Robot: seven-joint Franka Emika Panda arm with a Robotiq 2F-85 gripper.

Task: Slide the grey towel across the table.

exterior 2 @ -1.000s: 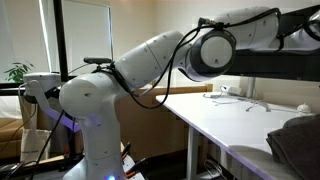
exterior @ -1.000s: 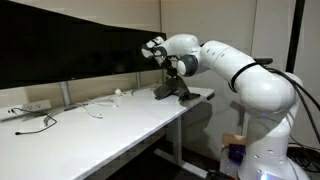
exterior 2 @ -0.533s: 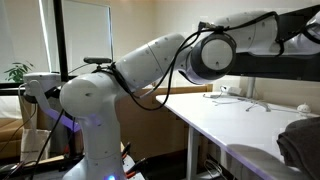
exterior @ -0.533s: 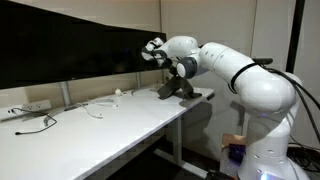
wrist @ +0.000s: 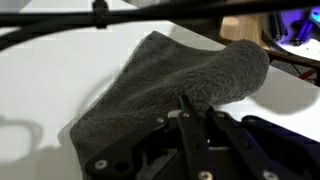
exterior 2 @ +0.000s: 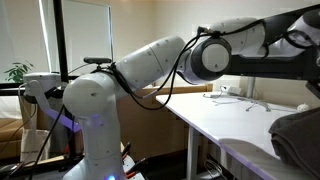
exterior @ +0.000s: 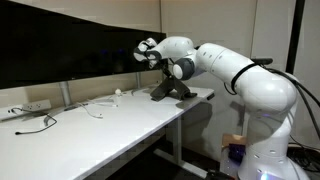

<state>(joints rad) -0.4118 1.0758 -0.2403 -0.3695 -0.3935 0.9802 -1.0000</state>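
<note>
The grey towel (exterior: 176, 92) lies bunched at the near end of the white table (exterior: 100, 128), drawn up into a peak under the arm's hand. My gripper (exterior: 170, 80) holds that peak. In the wrist view the gripper (wrist: 197, 103) has its two dark fingers close together, shut on a fold at the edge of the grey towel (wrist: 170, 75), with the rest spread over the table (wrist: 40, 90). In an exterior view the grey towel (exterior 2: 298, 135) shows as a raised mound at the frame's right edge on the table (exterior 2: 225, 125).
Loose cables (exterior: 35, 120) and small white items (exterior: 100, 108) lie further along the table. A dark screen (exterior: 60, 45) runs behind it. The table's end edge is right beside the towel, with the robot base (exterior: 262, 150) just beyond.
The gripper has shifted a little along the table toward the cables, with the towel's fold in it. The towel's mound stands higher and wider than a second ago.
</note>
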